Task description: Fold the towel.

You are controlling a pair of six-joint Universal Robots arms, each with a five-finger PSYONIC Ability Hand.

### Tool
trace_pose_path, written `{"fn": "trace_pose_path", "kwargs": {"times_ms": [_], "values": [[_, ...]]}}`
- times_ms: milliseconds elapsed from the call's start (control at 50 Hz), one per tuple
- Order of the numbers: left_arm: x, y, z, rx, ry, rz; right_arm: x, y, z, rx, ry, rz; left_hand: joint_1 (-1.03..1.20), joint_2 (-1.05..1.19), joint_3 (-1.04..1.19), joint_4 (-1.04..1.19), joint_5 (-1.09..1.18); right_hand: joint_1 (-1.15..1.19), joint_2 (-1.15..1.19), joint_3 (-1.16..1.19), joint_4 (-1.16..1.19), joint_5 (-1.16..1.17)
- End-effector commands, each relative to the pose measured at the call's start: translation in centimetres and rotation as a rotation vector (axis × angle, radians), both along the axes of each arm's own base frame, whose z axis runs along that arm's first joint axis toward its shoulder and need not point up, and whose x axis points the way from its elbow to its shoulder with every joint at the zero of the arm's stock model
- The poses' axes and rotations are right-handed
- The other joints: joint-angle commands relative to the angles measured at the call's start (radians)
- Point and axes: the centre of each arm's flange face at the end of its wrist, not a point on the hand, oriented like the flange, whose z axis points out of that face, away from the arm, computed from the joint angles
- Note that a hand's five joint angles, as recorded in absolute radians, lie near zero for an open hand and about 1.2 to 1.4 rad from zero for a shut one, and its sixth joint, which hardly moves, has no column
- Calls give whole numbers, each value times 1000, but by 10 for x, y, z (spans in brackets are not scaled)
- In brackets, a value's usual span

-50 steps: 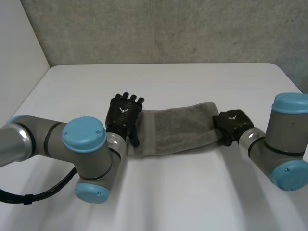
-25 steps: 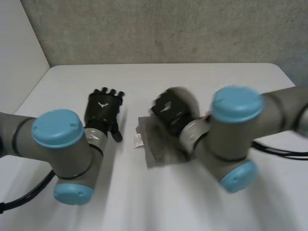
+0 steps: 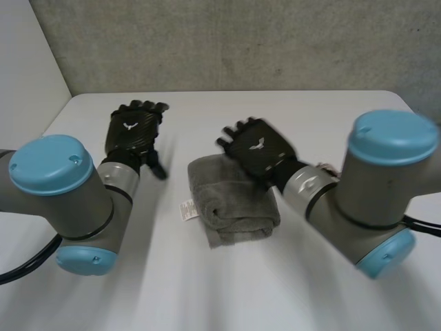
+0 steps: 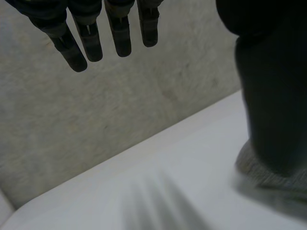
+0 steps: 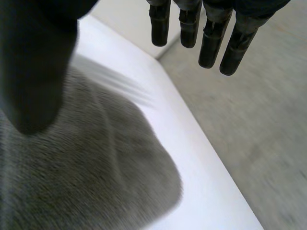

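Observation:
A grey towel (image 3: 231, 203) lies folded into a thick, compact pad in the middle of the white table (image 3: 207, 289), a small white label at its left edge. My right hand (image 3: 258, 148) hovers open over the pad's far right part, fingers straight. From the right wrist the towel (image 5: 81, 177) spreads under the palm, with straight fingers (image 5: 211, 38) reaching past its edge. My left hand (image 3: 132, 131) is open, raised well to the left of the towel and apart from it. Its fingers (image 4: 91, 33) hang straight in the left wrist view, and a corner of the towel (image 4: 268, 175) shows beside the thumb.
The table's far edge (image 3: 227, 92) meets a grey concrete wall (image 3: 227, 41). A white panel (image 3: 27, 69) stands at the far left. Both grey arms with light-blue caps reach in from the near corners, left (image 3: 62, 186) and right (image 3: 372, 186).
The towel, a long strip a second ago, is folded over into a compact pad. My right hand carried its end leftward and has let go. My left hand drew away to the left.

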Motion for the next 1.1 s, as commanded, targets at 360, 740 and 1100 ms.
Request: {"fn": "trace_pose_path", "kwargs": {"times_ms": [360, 740, 1100], "values": [[-52, 22, -81, 223, 24, -208, -27, -66, -65, 445, -160, -217, -60, -57, -41, -60, -197, -59, -78, -73, -82, -59], [-53, 28, -49, 189, -15, -221, -24, -67, -21, 390, -221, -176, -60, -57, -41, -60, -197, -59, -78, -73, -82, -59], [39, 18, 123, -49, 111, 20, -113, -72, 104, 76, -366, -622, -84, -81, -65, -83, -220, -59, -78, -73, -82, -59]]}}
